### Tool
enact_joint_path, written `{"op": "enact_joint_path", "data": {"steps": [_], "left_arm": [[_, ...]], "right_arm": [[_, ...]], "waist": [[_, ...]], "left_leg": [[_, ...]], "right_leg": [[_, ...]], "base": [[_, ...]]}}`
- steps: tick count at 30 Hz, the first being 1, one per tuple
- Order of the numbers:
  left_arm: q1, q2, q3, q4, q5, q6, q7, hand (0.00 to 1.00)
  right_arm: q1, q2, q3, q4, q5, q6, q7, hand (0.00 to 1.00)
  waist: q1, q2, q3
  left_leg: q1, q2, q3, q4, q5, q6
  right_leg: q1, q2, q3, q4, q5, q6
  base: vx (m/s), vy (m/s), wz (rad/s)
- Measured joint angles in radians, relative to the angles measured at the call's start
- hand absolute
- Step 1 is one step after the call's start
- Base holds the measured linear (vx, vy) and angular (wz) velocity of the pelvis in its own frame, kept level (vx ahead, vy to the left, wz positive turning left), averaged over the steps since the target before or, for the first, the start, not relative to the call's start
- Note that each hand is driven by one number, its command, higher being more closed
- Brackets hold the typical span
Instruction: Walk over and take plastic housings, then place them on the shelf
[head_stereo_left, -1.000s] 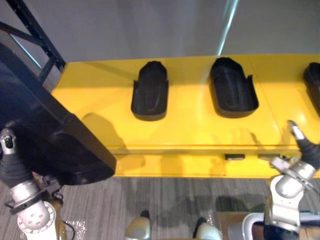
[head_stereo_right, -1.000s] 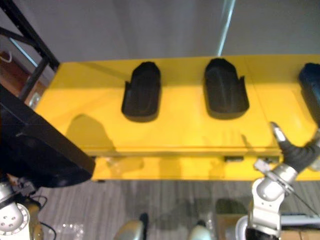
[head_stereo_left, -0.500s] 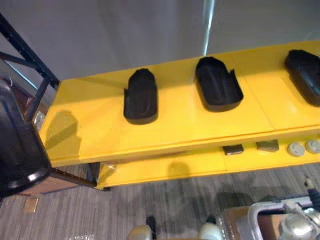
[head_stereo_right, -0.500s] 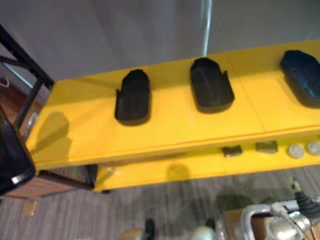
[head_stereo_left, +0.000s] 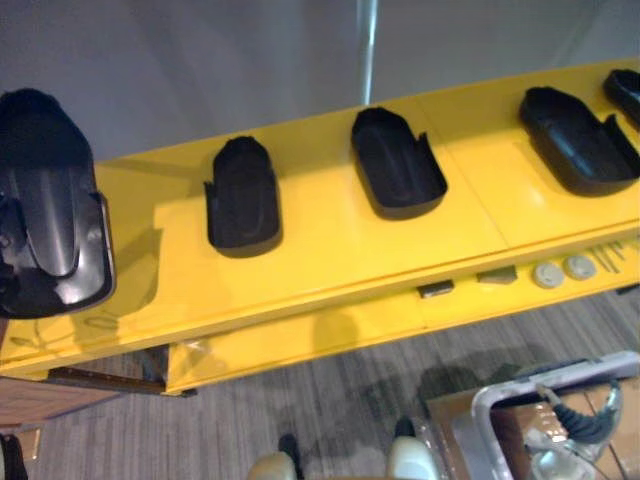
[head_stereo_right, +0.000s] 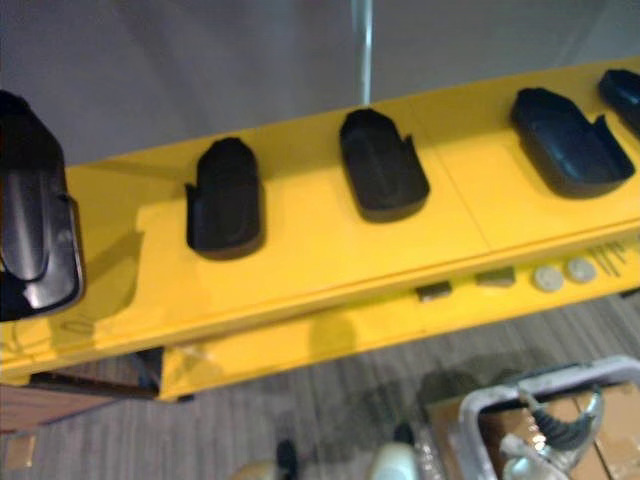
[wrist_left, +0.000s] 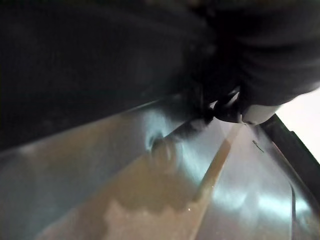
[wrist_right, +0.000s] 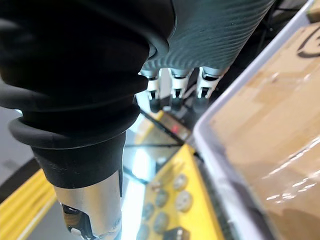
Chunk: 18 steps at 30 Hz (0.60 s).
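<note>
Fingers of the left hand (wrist_left: 265, 55) are hidden behind a glossy black plastic housing (head_stereo_left: 48, 205) held over the left end of the yellow shelf (head_stereo_left: 330, 265), so their grip cannot be told; right hand (wrist_right: 210, 30) fingers (wrist_right: 173, 90) are spread wide, empty. Placing seems underway: next, lower it flat beside the 4 scoop-shaped, smooth-moulded housings (head_stereo_left: 243, 195) there

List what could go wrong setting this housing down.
1. The carried housing hides the left end of the yellow shelf; released too far left, it might tip off.
2. Swung right, it could knock the nearest shelved housing.
</note>
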Motion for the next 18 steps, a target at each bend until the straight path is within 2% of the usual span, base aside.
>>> {"op": "enact_joint_path", "data": {"steps": [4,6,9,13,18], "left_arm": [[-0.029,0.0,-0.019,0.048,0.026,0.062,0.0,1.0],[-0.067,0.005,-0.021,0.086,0.046,0.093,0.0,1.0],[-0.096,0.034,-0.025,0.118,0.066,0.117,0.0,1.0],[-0.142,0.047,-0.028,0.118,0.083,0.121,0.001,1.0],[-0.175,0.079,-0.028,0.118,0.088,0.121,0.008,1.0]], "right_arm": [[-0.004,0.0,0.008,0.033,0.026,0.004,-0.004,0.0],[-0.006,-0.001,0.009,0.038,0.032,0.007,-0.007,0.0],[-0.029,-0.001,0.009,0.056,0.049,0.006,-0.009,0.0],[-0.038,-0.004,0.01,0.072,0.065,0.006,-0.009,0.0],[-0.064,-0.005,0.02,0.071,0.07,0.002,-0.009,0.0]], "waist": [[-0.003,-0.01,0.016],[0.001,-0.012,0.052],[0.003,-0.015,0.085],[0.023,-0.017,0.114],[0.026,-0.033,0.169]], "left_leg": [[-0.053,0.024,-0.002,0.09,-0.044,0.001],[-0.076,0.033,-0.008,0.139,-0.063,0.003],[-0.114,0.045,-0.012,0.192,-0.08,0.005],[-0.152,0.069,-0.013,0.254,-0.104,0.005],[-0.221,0.096,-0.033,0.345,-0.139,0.014]], "right_leg": [[-0.016,0.013,0.006,0.001,0.006,-0.003],[-0.021,0.018,0.006,0.011,0.006,-0.003],[-0.045,0.024,0.009,0.021,0.009,-0.002],[-0.053,0.037,0.005,0.033,0.009,-0.002],[-0.092,0.053,0.0,0.067,0.007,-0.003]], "base": [[-0.05,0.002,-0.06],[-0.02,0.008,0.0],[-0.04,0.014,0.0],[-0.03,0.011,0.01],[-0.07,0.026,0.02]]}}
